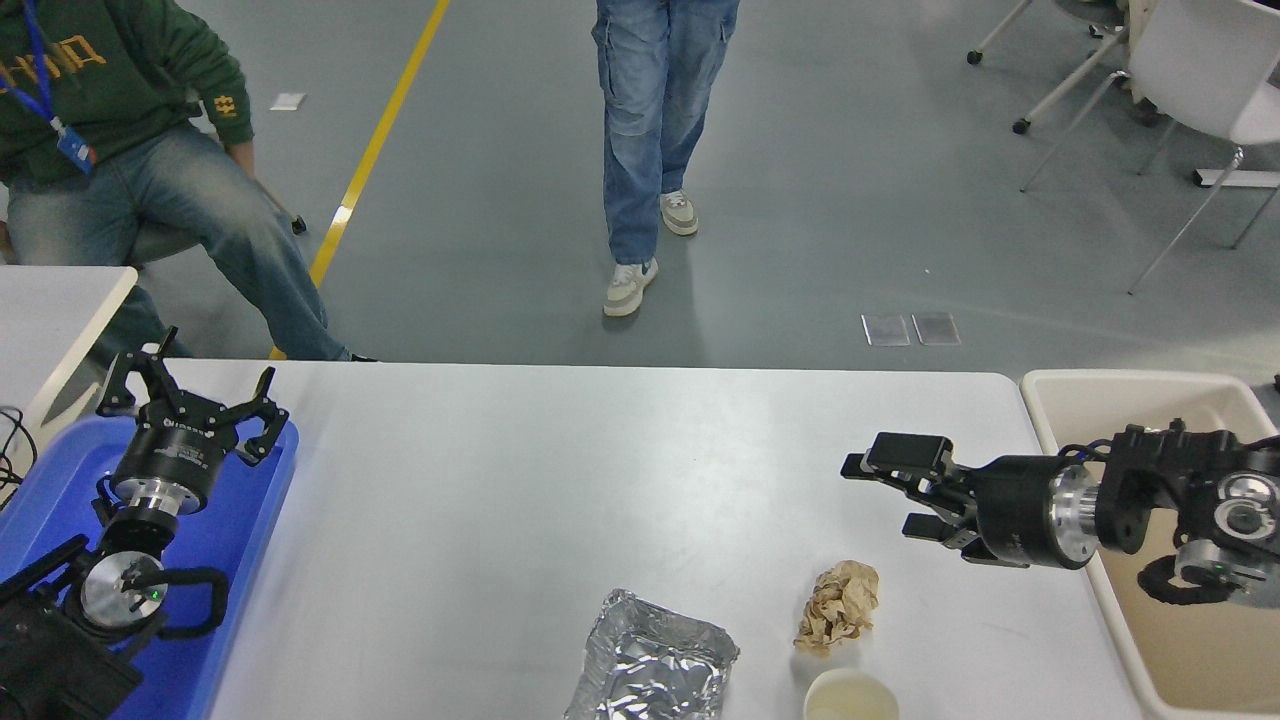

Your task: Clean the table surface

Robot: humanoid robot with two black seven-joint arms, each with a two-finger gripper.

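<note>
Parked at the far left, the left gripper (190, 405) hangs over a blue tray (240, 530) with its fingers spread wide and nothing in them, well clear of the work. Spreading rightward from the tray is the table surface (560, 480), the broad pale top that fills the middle of the view and is bare across its far half. Along its near edge lie three leftovers, each apart from the others: a crumpled foil tray (655, 665), a wad of brown paper (838, 605) and a pale cup (850, 697) cut off by the frame. Beyond the wad and a little to its right hovers the right gripper (885, 495), fingers parted and empty, pointing left across the table, probably poised for a pick. A beige bin (1060, 395) sits at the table's right end, likely for the rubbish.
</note>
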